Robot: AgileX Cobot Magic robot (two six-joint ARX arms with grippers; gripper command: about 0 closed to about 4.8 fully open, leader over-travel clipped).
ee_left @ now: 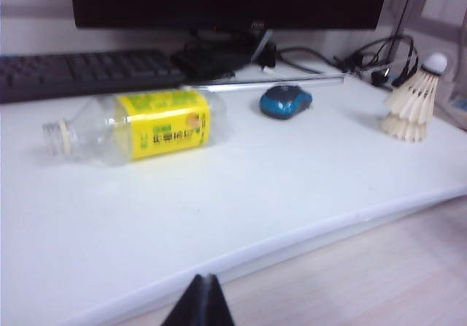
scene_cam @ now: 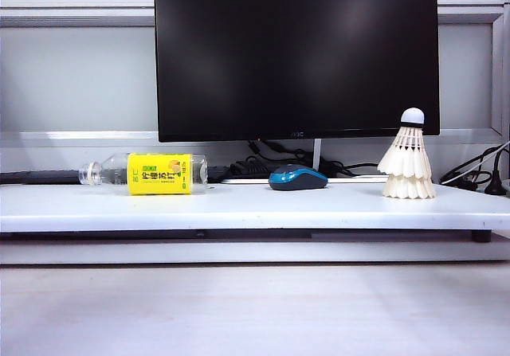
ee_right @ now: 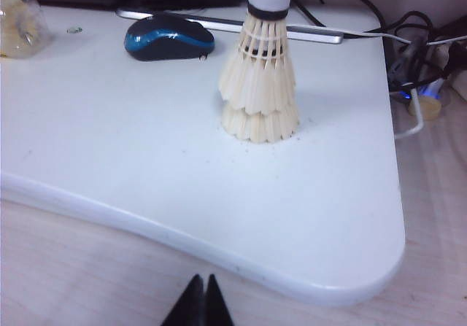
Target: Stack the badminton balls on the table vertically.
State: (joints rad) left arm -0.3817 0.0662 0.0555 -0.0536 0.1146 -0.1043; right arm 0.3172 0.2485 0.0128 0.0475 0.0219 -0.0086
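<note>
We see the badminton balls (scene_cam: pixel 407 166) nested upright, cork tip up, on the right end of the white bench (scene_cam: pixel 239 209), right of the mouse (scene_cam: pixel 298 178), while our left gripper (ee_left: pixel 198 302) and right gripper (ee_right: pixel 200 302) hang off the front edge, jaws pressed together, empty.

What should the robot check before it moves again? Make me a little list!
1. Shuttlecock stack nested, cork up: ok.
2. Stack upright on the white table: ok.
3. Left claw shut, holding nothing, back off the table edge: ok.
4. Right claw shut, holding nothing, well short of the stack: ok.
5. Mouse apart from the stack: ok.
6. Bottle lying far off on the other side: ok.
</note>
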